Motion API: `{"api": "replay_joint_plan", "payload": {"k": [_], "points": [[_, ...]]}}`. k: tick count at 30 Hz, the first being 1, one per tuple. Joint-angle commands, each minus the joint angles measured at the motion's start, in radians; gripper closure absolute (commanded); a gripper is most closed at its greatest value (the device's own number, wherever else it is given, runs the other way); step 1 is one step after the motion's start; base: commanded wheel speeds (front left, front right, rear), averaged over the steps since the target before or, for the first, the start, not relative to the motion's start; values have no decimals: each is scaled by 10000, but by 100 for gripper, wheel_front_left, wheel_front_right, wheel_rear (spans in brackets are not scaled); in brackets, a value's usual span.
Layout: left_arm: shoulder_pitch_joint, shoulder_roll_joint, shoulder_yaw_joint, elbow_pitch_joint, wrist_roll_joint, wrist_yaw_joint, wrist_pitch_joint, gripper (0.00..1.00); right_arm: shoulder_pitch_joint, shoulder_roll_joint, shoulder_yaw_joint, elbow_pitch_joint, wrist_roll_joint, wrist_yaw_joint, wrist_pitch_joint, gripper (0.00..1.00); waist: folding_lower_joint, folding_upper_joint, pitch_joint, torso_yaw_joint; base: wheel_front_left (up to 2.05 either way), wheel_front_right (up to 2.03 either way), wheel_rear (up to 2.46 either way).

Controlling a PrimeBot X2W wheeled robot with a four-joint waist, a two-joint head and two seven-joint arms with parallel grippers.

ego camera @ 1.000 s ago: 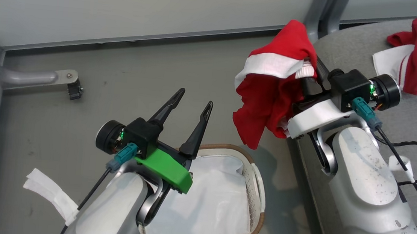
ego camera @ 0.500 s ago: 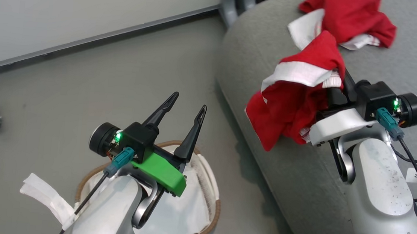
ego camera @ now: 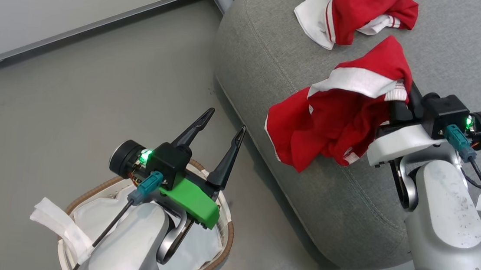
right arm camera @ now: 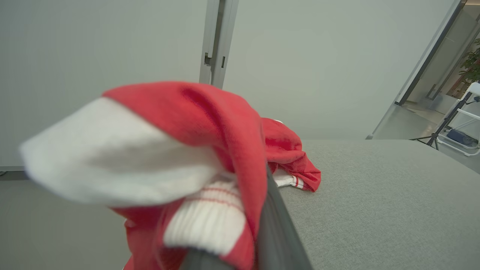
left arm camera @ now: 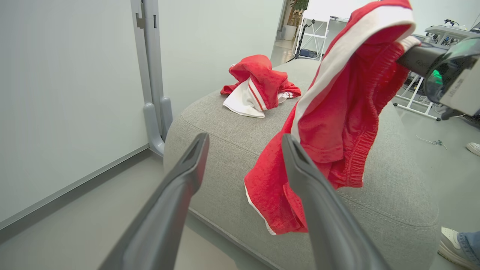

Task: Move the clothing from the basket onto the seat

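My right gripper [ego camera: 400,99] is shut on a red garment with a white band [ego camera: 333,121], which hangs just above the near left part of the grey seat [ego camera: 264,67]. The cloth covers its fingertips; one dark finger [right arm camera: 275,225] shows beside the held garment [right arm camera: 180,123]. A second red and white garment [ego camera: 360,10] lies crumpled farther back on the seat. My left gripper [ego camera: 226,120] is open with nothing in it, above the basket [ego camera: 224,242], where white liner [ego camera: 99,209] shows. The left wrist view shows the hanging garment [left arm camera: 337,123] beyond my open left gripper [left arm camera: 244,138].
The basket stands on grey floor left of the seat. A pale wall with a grey upright post [left arm camera: 150,75] runs behind. A person's shoe [left arm camera: 453,243] is on the floor at the seat's far side. White frames [left arm camera: 313,33] stand in the background.
The head camera has turned right, so the seat has come more into view and the basket sits lower left. My right gripper has carried the red garment from beside the seat to over it.
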Motion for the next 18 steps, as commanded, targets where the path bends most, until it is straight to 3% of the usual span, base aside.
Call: {"api": "replay_joint_plan", "payload": {"k": [1,5,9,15,18], "points": [[-193,-1,-5,-58,32,-61,-6,0,-261,-24,-45,1,-103,-14,-23,100,0,-1,198,241,0,0,0],[-337,3,-32,-105,61,-56,-6,0,-862,-36,-226,89,-480,-14,-23,100,0,-1,569,624,0,0,0],[-505,1,-41,-147,159,-63,-6,0,-1897,-487,-441,91,-761,-14,-23,100,0,-1,1001,1106,0,0,0],[-775,-89,-38,-253,282,-70,-6,0,-3893,-1807,-1125,195,-984,-14,-23,100,0,-1,1614,1983,0,0,0],[-891,-164,-96,-347,346,-73,-5,0,-4867,-2772,-1499,546,-1060,-14,-24,100,0,-1,1889,2531,0,0,0]]}}
